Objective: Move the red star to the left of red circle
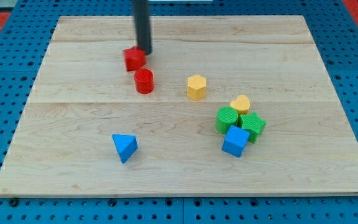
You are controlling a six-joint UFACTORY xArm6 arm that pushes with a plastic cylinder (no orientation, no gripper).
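Observation:
The red star point(133, 59) lies in the upper left-middle of the wooden board point(73, 124). The red circle point(144, 81) stands just below it and slightly to the view's right, almost touching it. My tip point(144, 52) is at the star's upper right edge, touching or nearly touching it. The rod rises straight to the view's top.
A yellow hexagon point(196, 87) sits right of the red circle. A cluster at lower right holds a yellow heart point(240, 103), a green circle point(227, 119), a green star point(253, 125) and a blue cube point(235, 142). A blue triangle point(125, 147) lies lower left.

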